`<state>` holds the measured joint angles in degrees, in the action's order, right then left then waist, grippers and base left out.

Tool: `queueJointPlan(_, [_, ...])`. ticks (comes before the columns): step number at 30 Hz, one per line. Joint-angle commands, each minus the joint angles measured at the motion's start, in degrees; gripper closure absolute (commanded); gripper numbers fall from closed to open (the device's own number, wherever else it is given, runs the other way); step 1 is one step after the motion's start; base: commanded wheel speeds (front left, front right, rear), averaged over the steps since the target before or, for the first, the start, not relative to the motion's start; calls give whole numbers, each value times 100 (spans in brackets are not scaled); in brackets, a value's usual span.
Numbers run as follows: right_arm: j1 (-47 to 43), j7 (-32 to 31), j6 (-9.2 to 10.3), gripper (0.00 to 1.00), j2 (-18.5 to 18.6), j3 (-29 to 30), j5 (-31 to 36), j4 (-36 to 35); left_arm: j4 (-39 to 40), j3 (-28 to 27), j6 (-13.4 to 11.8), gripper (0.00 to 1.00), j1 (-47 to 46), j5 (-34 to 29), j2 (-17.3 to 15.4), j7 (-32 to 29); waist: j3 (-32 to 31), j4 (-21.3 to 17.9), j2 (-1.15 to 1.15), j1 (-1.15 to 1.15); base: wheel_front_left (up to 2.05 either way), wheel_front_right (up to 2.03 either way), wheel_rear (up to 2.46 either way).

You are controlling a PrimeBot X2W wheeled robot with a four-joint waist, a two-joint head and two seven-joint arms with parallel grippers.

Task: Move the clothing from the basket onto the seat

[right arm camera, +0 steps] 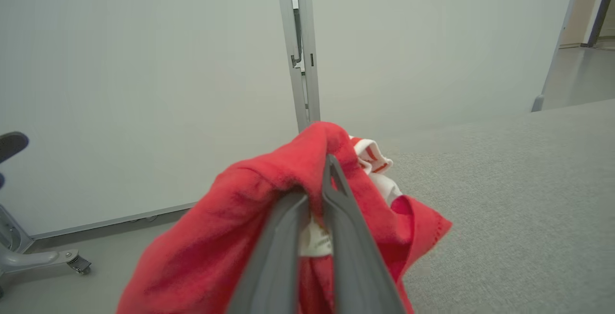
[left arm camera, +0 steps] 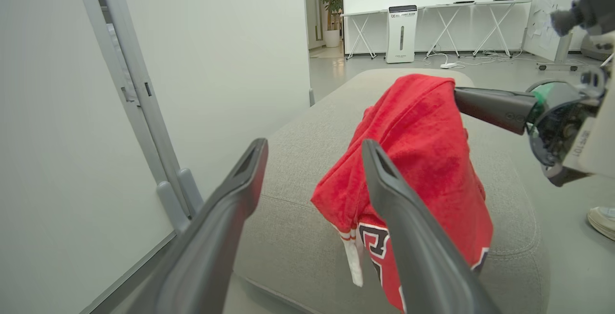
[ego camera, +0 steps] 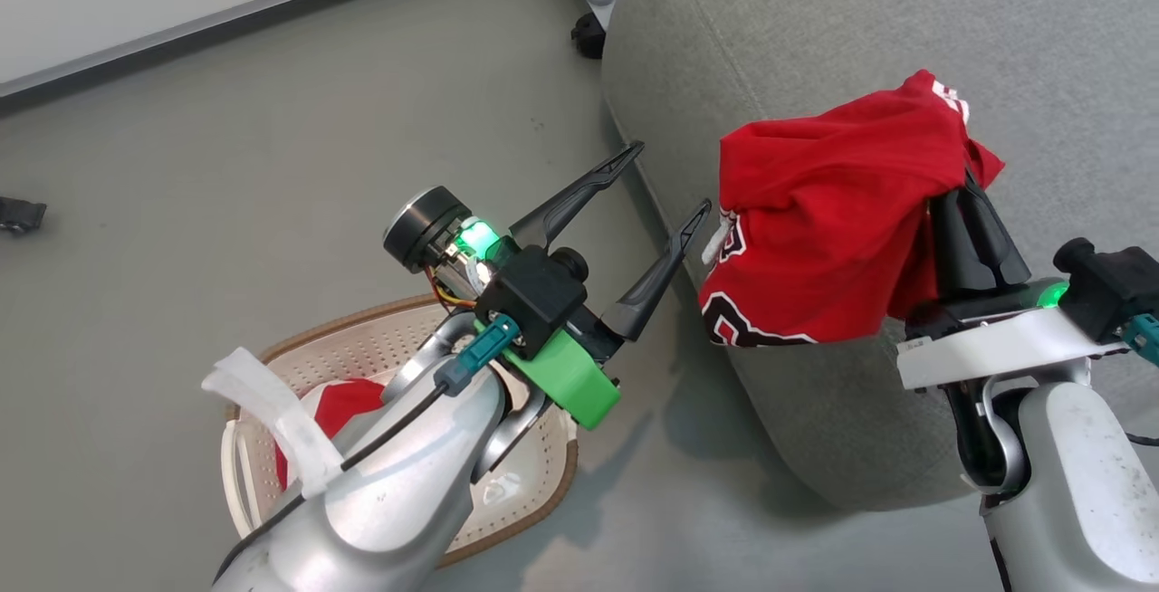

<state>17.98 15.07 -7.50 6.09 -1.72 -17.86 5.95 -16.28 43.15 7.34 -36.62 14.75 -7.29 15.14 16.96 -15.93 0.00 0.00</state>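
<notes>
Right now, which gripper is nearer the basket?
Left. The left gripper, open, hangs past the basket toward the seat; the right gripper, shut on the clothing, is over the seat.

The clothing (ego camera: 815, 212) is red with black-and-white lettering, the seat (ego camera: 815, 13) grey, the basket (ego camera: 362, 348) cream, rimmed brown.

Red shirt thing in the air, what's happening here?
The robot's right tool is shut on a red sports garment, holding it over the edge of the grey sofa cushion. Its left tool hangs open and empty beside it. More red clothing lies in the laundry basket on the floor below.
</notes>
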Motion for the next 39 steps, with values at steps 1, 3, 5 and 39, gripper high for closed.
queueJointPlan(1, [-85, 16, 2, 100, -24, 56, 31, -44, -18, 8, 20, 0, -98, 42, -54, 1, 113, -229, 0, 0, 0, 0, 0])
queueJointPlan(3, [-139, 16, 2, 100, -43, 129, 28, -49, -39, 38, 20, 0, -113, 52, -65, 1, 132, -323, 0, 0, 0, 0, 0])
queueJointPlan(5, [-178, 16, 2, 100, -65, 195, 28, -63, -59, 57, 20, 0, -135, 62, -74, 1, 140, -409, 0, 0, 0, 0, 0])
queueJointPlan(39, [3016, 16, 2, 100, 791, 1694, 202, 398, -91, 202, 18, 0, -849, -184, -235, 1, 1657, -64, 0, 0, 0, 0, 0])
